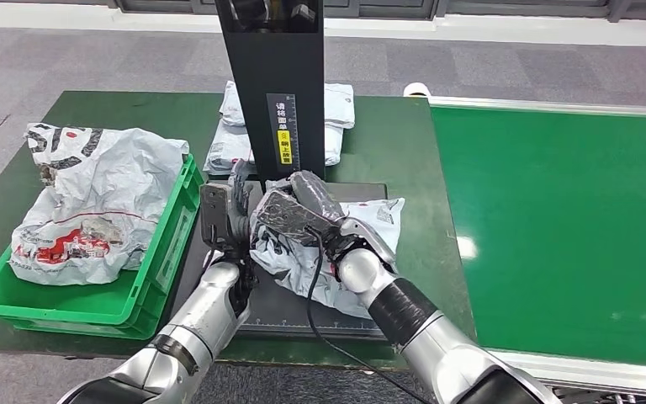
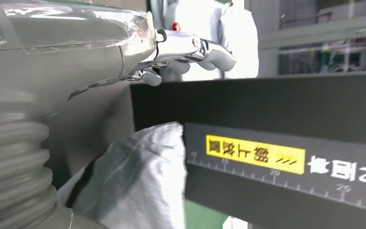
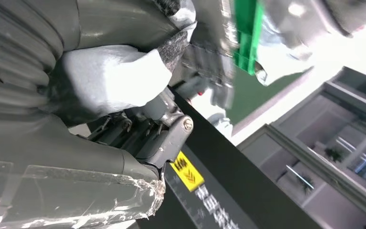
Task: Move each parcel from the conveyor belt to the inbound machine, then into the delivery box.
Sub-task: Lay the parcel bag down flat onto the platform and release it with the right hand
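Gripping a crumpled white parcel at the centre of the head view, the right robot hand holds it over the machine platform, just below the black column. The left robot hand stands upright against the parcel's left side, fingers apart. At the left edge, a green box on the table holds another parcel. The belt fills the right side.

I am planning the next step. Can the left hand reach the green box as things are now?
Probably yes: the left hand is beside the green box, with nothing between them.
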